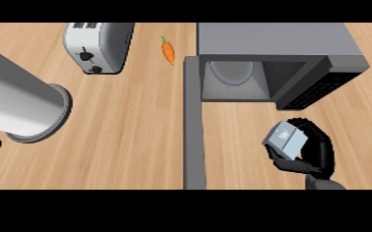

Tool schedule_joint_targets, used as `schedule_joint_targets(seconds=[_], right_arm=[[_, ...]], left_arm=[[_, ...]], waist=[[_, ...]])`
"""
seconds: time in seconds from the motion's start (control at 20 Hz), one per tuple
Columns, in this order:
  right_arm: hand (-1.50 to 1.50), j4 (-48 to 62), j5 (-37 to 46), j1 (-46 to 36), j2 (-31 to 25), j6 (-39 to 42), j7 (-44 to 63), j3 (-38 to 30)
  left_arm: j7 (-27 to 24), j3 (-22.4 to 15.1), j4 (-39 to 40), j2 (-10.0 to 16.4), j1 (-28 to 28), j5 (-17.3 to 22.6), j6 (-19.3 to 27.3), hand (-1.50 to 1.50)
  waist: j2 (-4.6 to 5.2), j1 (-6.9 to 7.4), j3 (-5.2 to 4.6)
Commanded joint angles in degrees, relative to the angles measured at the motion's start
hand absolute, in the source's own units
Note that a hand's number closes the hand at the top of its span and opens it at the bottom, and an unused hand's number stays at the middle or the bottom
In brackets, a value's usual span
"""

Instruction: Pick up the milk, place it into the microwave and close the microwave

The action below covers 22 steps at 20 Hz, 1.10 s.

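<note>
There is one microwave (276,39) with one door (195,128) and one round plate (232,71) inside. There is also one milk carton (287,138), one toaster (98,44), one carrot (169,52), one grey cylinder (29,108), one hand (316,157) and one bench (131,142).

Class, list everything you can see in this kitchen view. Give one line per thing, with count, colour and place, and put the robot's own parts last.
counter: one, light wood, fills the view
toaster: one, silver, upper left
carrot: one, orange, top centre, between toaster and microwave
microwave: one, grey, upper right, standing open
microwave door: one, grey, swung out down the view's centre
round plate: one, pale grey, inside the microwave
metal cylinder: one, silver-grey, left edge
milk carton: one, pale blue and white, lower right, in front of the microwave
right hand: one, black, lower right, curled round the milk carton
</note>
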Motion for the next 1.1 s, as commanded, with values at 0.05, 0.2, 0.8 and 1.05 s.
schedule_joint_targets(seconds=[0.05,0.2,0.8,1.05], right_arm=[[1.50,-2.3,-1.4,-0.6,-1.9,8.2,1.5,1.4],[1.50,-15.0,-1.7,2.2,-1.1,4.5,11.6,3.0],[1.50,-21.2,11.9,-7.8,3.3,-10.5,27.2,7.7],[1.50,-5.1,14.1,-22.0,5.4,-12.6,28.5,4.5]], left_arm=[[-0.4,1.6,-1.8,-0.1,3.7,2.3,-2.0,-1.50],[-1.1,-1.5,-0.3,-1.2,1.0,-1.8,1.0,-1.50],[-0.6,4.5,2.5,1.1,2.2,4.5,-3.3,-1.50],[1.7,6.3,1.1,2.9,1.1,7.2,-2.9,-1.50]], waist=[[-0.07,0.10,-0.01],[-0.10,-0.46,-0.04],[-0.05,0.13,-0.04],[0.14,0.81,0.00]])
